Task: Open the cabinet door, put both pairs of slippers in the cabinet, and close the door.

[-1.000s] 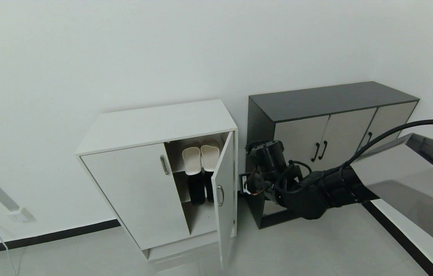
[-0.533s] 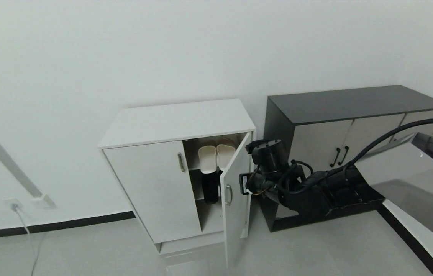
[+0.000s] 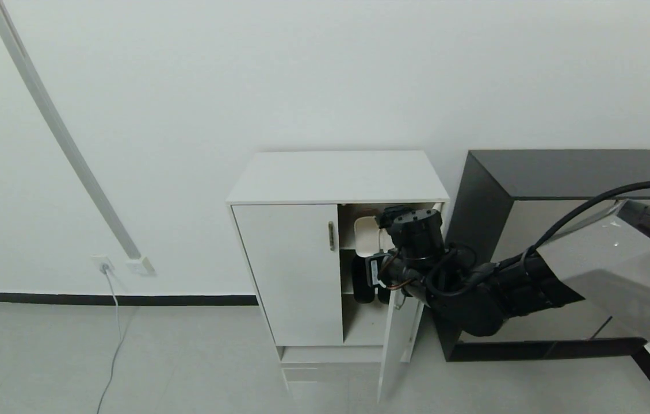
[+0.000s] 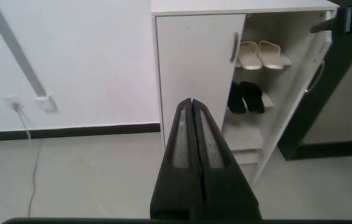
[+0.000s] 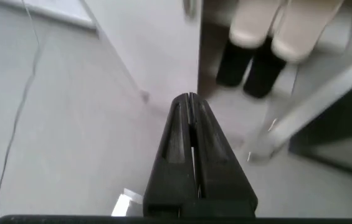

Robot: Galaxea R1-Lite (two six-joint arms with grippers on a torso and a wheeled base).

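The white cabinet [image 3: 336, 178] stands against the wall with its left door closed and its right door [image 3: 397, 339] swung out, seen edge-on. Inside, a white pair of slippers [image 4: 263, 55] lies on the upper shelf and a black pair [image 4: 247, 98] on the shelf below. They also show in the right wrist view, as the white slippers [image 5: 275, 25] and the black slippers [image 5: 250, 65]. My right arm's wrist [image 3: 417, 241] hangs in front of the opening, by the open door's top. The right gripper [image 5: 190, 96] is shut and holds nothing. My left gripper [image 4: 191, 102] is shut and empty, well back from the cabinet.
A dark cabinet [image 3: 532, 172] with grey doors stands right next to the white one. A wall socket [image 3: 103, 264] with a cable trailing onto the floor sits to the left, under a slanted wall conduit [image 3: 60, 126]. Bare grey floor [image 3: 158, 356] lies before the cabinet.
The head camera has swung, so the cabinet moved from left of centre to a front-on view. My right wrist now overlaps the opening instead of sitting beside the door.
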